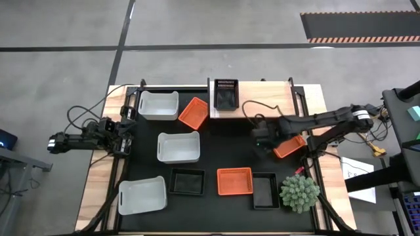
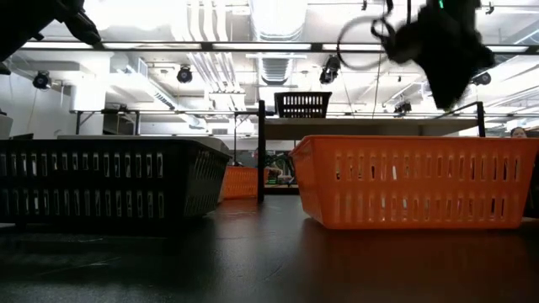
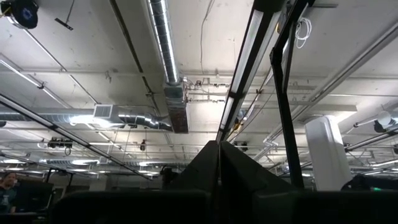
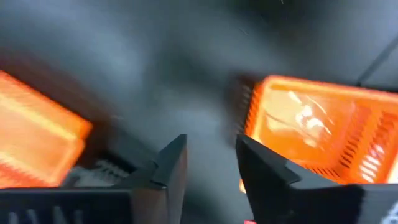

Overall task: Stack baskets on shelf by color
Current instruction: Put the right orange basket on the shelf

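- Right gripper (image 1: 261, 139) hovers over the black mat (image 1: 209, 147) on the right side of the table, its two dark fingers (image 4: 171, 165) spread apart with a gap between them and nothing held.
- Just right of that gripper an orange basket (image 1: 289, 145) lies tilted, partly under the right arm; the wrist view shows its slotted plastic wall close beside the fingertips, not touched.
- Left gripper (image 1: 125, 134) waits at the left edge of the table, pointed up at the ceiling; its fingers look pressed together.
- On the light-wood shelf (image 1: 275, 98) at the far edge stands one black basket (image 1: 225, 95); a dark cable loops over the board to its right.
- A second orange basket (image 1: 193, 113) sits tilted near the shelf, beside a white basket (image 1: 158, 105).
- Mid-table a white basket (image 1: 178, 147) stands alone, with open mat between it and the right gripper.
- Along the near edge: a white basket (image 1: 142, 195), a black basket (image 1: 188, 181), a flat orange basket (image 1: 235, 181), another black basket (image 1: 265, 190), then a green spiky plant (image 1: 300, 192).
- All baskets are rectangular with slotted sides.
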Controlling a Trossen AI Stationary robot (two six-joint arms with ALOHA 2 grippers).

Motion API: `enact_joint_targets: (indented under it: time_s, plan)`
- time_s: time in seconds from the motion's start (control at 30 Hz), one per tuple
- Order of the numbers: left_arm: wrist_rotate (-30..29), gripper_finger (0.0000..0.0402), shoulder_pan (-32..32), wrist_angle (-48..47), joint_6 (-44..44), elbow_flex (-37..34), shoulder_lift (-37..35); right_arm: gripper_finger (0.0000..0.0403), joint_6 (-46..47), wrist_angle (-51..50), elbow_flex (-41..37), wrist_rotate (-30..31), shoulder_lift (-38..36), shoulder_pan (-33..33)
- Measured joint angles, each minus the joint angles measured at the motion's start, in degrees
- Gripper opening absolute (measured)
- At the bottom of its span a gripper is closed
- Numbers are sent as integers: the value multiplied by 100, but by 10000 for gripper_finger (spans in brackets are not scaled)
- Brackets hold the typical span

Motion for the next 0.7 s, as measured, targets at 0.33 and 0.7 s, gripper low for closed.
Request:
enact_joint_targets:
  time_s: [0.33,0.7]
  plan:
    - [0,0,0,-7,0,0,0,184,337,73,-1014,-3,156,0]
    - [2,0,0,-15,-46,0,0,174,333,1601,-1815,49,150,0]
